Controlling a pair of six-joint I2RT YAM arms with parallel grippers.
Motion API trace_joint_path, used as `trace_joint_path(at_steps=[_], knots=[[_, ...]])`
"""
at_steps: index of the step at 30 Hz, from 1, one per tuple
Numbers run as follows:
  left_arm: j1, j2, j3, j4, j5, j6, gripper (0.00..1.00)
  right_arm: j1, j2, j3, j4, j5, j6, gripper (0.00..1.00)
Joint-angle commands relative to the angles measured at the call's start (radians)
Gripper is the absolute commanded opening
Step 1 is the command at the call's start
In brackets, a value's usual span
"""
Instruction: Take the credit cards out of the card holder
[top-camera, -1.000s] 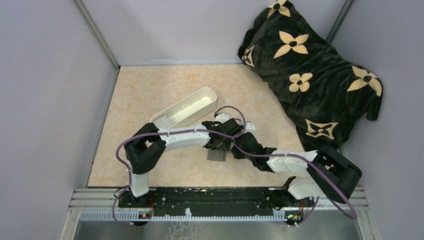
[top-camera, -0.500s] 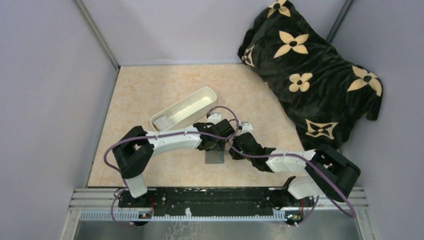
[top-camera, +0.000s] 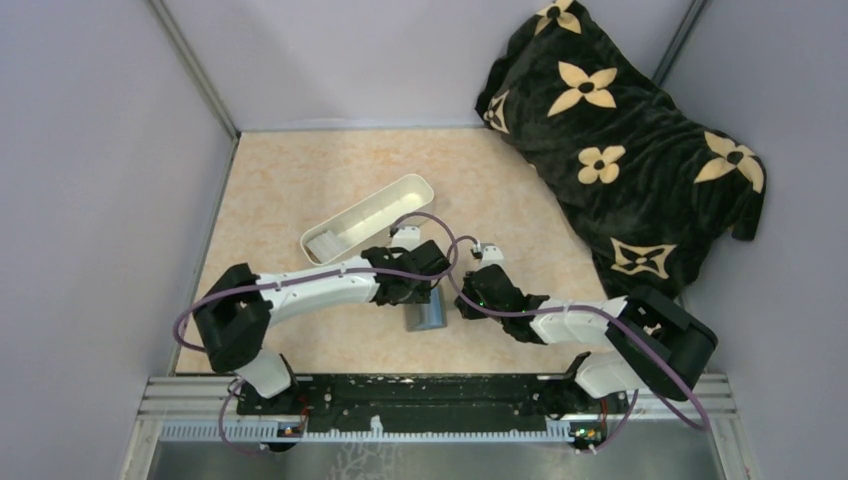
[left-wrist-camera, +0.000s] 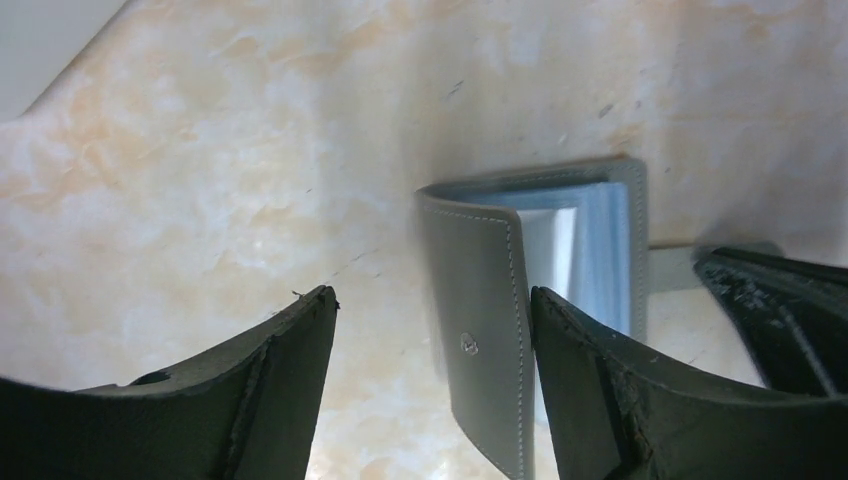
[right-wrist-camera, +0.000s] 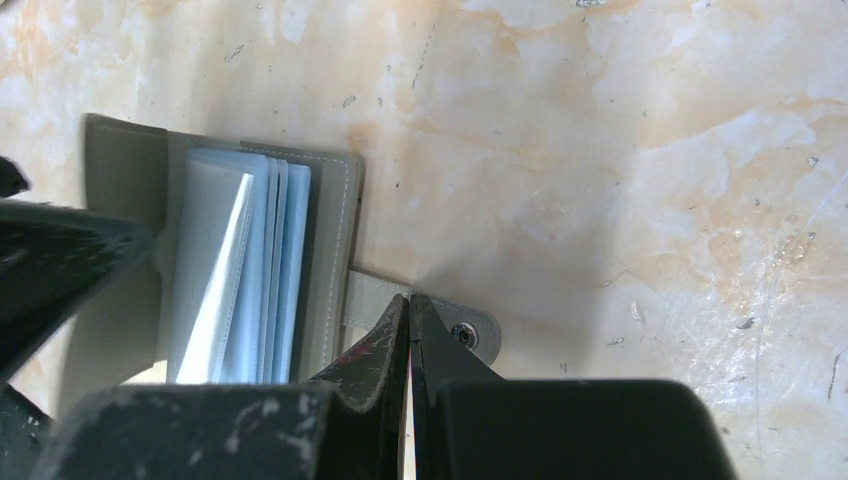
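Left wrist: left gripper (left-wrist-camera: 432, 300) gapes wide around the card holder (left-wrist-camera: 480, 330) (half open); right gripper (right-wrist-camera: 410, 305), closed, touches its strap (right-wrist-camera: 470, 330).

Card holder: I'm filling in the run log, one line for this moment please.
card holder: half open on table; left gripper: open, by raised cover; right gripper: shut, tips at strap

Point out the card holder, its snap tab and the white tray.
card holder (left-wrist-camera: 480, 330): left wrist view, on the grey outer cover.
snap tab (right-wrist-camera: 464, 334): right wrist view, on its metal snap.
white tray (top-camera: 395, 205): top external view, on its bare inner floor.
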Motion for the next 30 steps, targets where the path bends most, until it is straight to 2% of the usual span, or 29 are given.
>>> trace_joint_path(at_steps=[1,8,14,22,30], knots=[[0.008,-0.088,-0.083,-0.155,-0.027,-0.04,0.77,0.005,0.035,0.003,-0.095,0.009,-0.027,0.01],[0.008,-0.177,-0.197,-0.165,0.001,-0.083,0.77,0.005,0.049,0.02,-0.093,-0.005,-0.029,0.01],[0.008,-0.129,-0.268,-0.116,0.015,-0.097,0.77,0.006,0.017,0.033,-0.112,-0.019,-0.044,0.01],[0.008,-0.042,-0.265,-0.012,0.045,-0.076,0.76,0.016,-0.035,0.07,-0.169,-0.033,-0.081,0.01],[0.008,-0.007,-0.237,0.013,0.052,-0.052,0.76,0.045,-0.092,0.121,-0.239,0.013,-0.108,0.01]])
